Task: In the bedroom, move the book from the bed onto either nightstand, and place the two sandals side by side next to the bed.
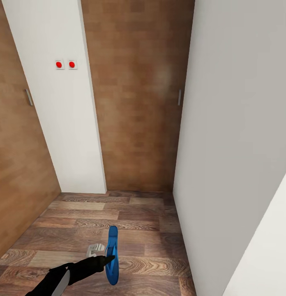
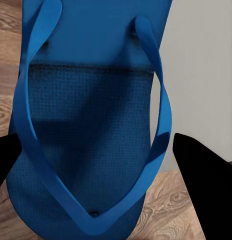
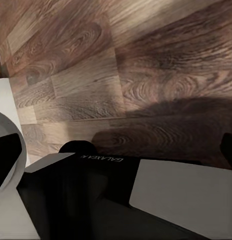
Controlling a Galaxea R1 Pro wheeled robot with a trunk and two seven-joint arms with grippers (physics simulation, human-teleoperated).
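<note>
- One blue sandal hangs edge-on at the lower centre, clamped in the left end effector above the wood floor.
- Two tan doors flank white walls; two red buttons sit upper left.
- Right end effector: cannot tell its state.

Black left arm, white panels, "GALAXEA" lettering on base.

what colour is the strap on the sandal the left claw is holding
Blue, the same bright blue as the sole; the left wrist view shows the sandal best.
</note>
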